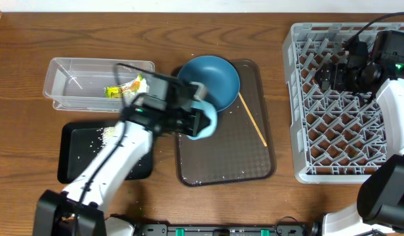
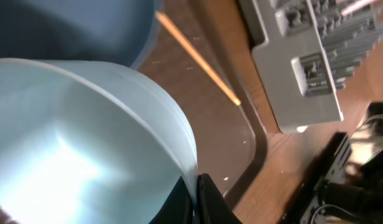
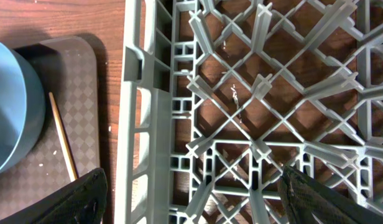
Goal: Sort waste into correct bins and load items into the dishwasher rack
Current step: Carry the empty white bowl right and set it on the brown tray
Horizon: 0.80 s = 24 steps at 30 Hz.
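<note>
Near the far left corner of the table (image 1: 18, 39) the clear tub (image 1: 71, 78) is holding the yellow-green snack wrapper (image 1: 126, 87). In front of it, toward the near edge, the black tray (image 1: 74, 164) is carrying scattered white rice (image 1: 107, 133). The left arm (image 1: 103, 164) is reaching across that tray, and the left hand (image 1: 197, 120) is clenching the rim of the pale mint bowl (image 1: 212, 121), which is tilting on its side over the left part of the brown tray (image 1: 222, 157) at the table's middle. Just behind the bowl the deep-blue dish (image 1: 208, 77) is sitting on that tray's far end, and the thin wooden stick (image 1: 252, 120) is lying slantwise to its right. Along the right edge the grey rack (image 1: 307, 131) is standing; the right hand (image 3: 193, 177) is hovering over its pegs, fingers spread wide, grasping nothing.
</note>
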{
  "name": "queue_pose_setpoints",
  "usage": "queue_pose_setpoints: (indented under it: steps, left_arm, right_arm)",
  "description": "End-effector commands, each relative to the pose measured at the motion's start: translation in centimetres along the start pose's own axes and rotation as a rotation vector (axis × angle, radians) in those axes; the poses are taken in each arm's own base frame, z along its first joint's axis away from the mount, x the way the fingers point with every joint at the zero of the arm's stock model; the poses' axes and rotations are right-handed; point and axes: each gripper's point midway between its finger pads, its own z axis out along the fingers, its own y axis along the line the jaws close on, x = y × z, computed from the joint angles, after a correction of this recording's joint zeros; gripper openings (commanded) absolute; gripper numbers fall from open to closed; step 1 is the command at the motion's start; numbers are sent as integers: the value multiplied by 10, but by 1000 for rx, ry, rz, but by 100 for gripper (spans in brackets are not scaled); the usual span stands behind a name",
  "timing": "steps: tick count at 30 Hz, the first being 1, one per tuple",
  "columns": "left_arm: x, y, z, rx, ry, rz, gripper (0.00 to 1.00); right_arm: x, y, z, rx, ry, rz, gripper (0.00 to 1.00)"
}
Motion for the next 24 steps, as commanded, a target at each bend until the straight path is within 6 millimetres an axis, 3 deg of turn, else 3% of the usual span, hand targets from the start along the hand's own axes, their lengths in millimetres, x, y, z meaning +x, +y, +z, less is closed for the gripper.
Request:
queue_pose_setpoints:
  steps: [1, 4, 7, 12, 20, 24]
  left_arm:
    - [5, 3, 20, -103, 18, 13, 6]
    - [7, -3, 34, -132, 21, 30, 8]
    - [3, -7, 45, -129, 4, 62, 16]
    - [-7, -3, 53, -144, -32, 78, 16]
    - [-6, 1, 49, -156, -30, 61, 17]
    - [-3, 13, 30, -189, -20, 8, 17]
  right_arm:
    - [1, 2, 1, -2, 3, 6, 88]
    - [1, 2, 1, -2, 3, 6, 88]
    - [1, 2, 1, -2, 3, 6, 88]
    - [2, 2, 1, -3, 7, 7, 88]
    - [3, 3, 0, -4, 14, 9, 87]
    - [0, 4, -5, -2, -4, 3, 86]
